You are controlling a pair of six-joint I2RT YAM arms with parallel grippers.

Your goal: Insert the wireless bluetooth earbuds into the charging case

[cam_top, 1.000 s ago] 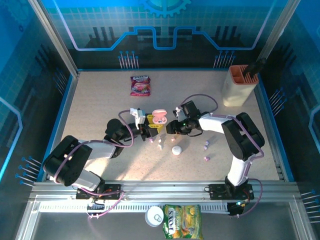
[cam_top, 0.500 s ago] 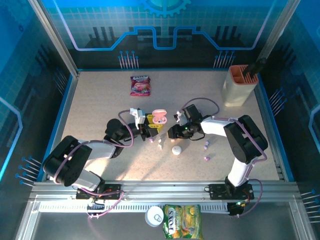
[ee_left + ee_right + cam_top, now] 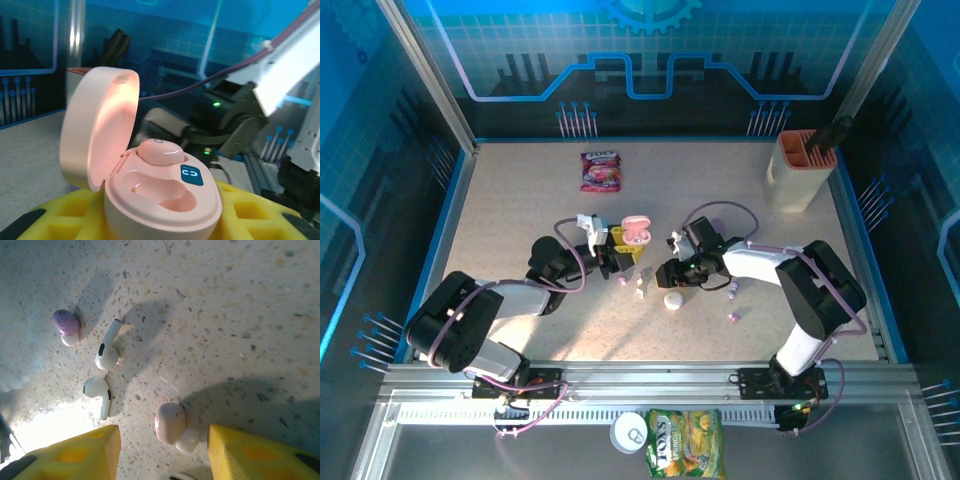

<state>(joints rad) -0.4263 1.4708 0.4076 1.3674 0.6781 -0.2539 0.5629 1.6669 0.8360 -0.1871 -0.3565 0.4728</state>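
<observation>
My left gripper (image 3: 623, 248) is shut on the pink charging case (image 3: 637, 232), which sits between its yellow pads (image 3: 60, 220). The case (image 3: 165, 197) has its lid up, one pink earbud (image 3: 160, 151) seated and the nearer socket empty. My right gripper (image 3: 669, 273) is low over the table and open. In the right wrist view a pink earbud (image 3: 171, 423) lies on the table between its yellow fingers (image 3: 80, 452), clear of both. Two white earbuds (image 3: 106, 353) and a purple one (image 3: 66, 324) lie beyond it.
A white pebble case (image 3: 673, 300) lies just in front of the right gripper. Two purple earbuds (image 3: 733, 292) lie to its right. A pink snack bag (image 3: 601, 170) is at the back and a beige holder (image 3: 799, 172) at the back right.
My right gripper has moved toward the near edge, over the loose earbuds. The left gripper with the case has barely shifted.
</observation>
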